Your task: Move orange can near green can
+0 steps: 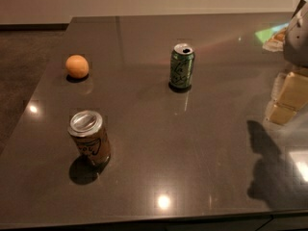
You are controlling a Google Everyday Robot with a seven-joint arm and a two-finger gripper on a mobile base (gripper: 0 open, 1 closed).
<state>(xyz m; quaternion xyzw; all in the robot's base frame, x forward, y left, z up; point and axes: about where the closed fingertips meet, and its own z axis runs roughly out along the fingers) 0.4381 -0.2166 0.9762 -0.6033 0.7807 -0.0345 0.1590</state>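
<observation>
The orange can [89, 137] stands upright at the front left of the dark glossy table [192, 143]; it has an orange-brown body and a silver top. The green can [182, 66] stands upright farther back, near the middle, with its opened silver top showing. The two cans are well apart. A pale grey shape at the top right edge looks like my gripper [298, 32]; it is raised over the table's right side, far from both cans and holding nothing that I can see.
A round orange fruit [77, 66] lies at the back left, behind the orange can. Yellowish reflections [288, 97] and a dark shadow [267, 167] lie on the table's right side. The table's left edge runs diagonally, with floor beyond it.
</observation>
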